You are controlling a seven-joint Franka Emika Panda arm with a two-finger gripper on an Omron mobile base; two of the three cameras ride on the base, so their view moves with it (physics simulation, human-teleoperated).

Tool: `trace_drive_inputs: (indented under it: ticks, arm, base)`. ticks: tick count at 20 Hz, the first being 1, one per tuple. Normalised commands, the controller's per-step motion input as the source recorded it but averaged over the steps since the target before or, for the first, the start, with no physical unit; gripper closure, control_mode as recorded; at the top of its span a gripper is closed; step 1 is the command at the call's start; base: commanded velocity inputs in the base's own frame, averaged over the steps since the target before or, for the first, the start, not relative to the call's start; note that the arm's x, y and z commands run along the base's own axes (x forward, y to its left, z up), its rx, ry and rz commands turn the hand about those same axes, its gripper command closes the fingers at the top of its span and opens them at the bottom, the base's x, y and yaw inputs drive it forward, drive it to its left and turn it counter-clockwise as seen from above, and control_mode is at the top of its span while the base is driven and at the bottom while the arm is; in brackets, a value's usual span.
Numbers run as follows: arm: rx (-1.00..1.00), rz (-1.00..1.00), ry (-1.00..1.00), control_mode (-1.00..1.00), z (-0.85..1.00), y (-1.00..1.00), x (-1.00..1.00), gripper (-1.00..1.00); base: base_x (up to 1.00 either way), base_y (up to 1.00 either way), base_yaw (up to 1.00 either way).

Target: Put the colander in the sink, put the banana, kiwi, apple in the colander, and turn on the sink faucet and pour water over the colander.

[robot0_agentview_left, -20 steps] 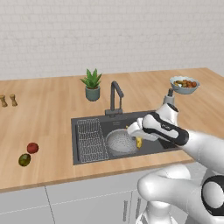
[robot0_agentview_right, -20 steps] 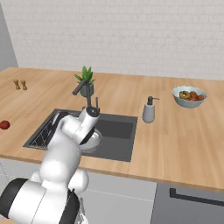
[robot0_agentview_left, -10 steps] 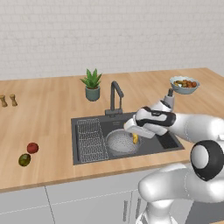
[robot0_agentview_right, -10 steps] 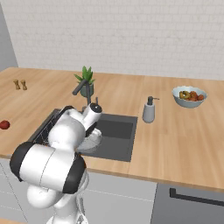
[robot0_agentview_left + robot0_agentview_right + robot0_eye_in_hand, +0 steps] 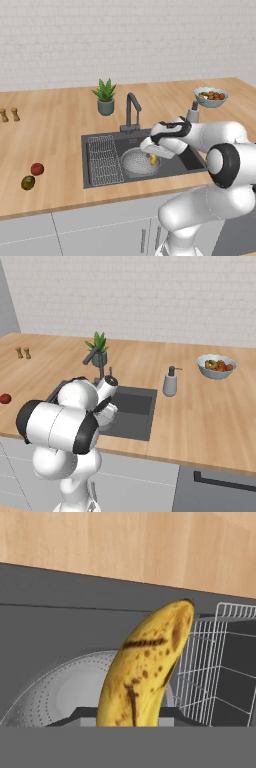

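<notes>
Yellow banana [image 5: 145, 667] clamped in end effector [image 5: 154, 159], jaws closed narrow on middle, hanging over colander [image 5: 138, 163] in sink [image 5: 100, 140]. Judgement: light, soft skin, bruises easily; mid-body grip steadier. Apple [image 5: 37, 168], kiwi [image 5: 28, 183] on tabletop [image 5: 50, 125]: round, may roll.
</notes>
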Motion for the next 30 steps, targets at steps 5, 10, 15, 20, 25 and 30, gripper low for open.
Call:
trace_drive_inputs:
  ticks: [5,10,15,20,25,30]
  arm:
    - [-0.08,-0.03,0.02,-1.0,-0.18,0.0,0.04,1.0]
    - [-0.1,-0.03,0.02,-1.0,-0.19,0.0,0.07,1.0]
    - [-0.04,-0.02,0.03,-1.0,-0.09,0.0,0.1,1.0]
    - [0.0,-0.01,0.08,-1.0,-0.08,0.0,0.06,1.0]
    - [0.0,-0.01,0.06,-1.0,-0.05,-0.01,0.07,1.0]
    - [0.0,0.0,0.04,-1.0,0.0,-0.02,0.12,1.0]
  base:
    - [0.0,0.0,0.0]
    - [0.0,0.0,0.0]
    - [0.0,0.0,0.0]
    - [0.0,0.0,0.0]
    - [0.0,0.0,0.0]
    - [0.0,0.0,0.0]
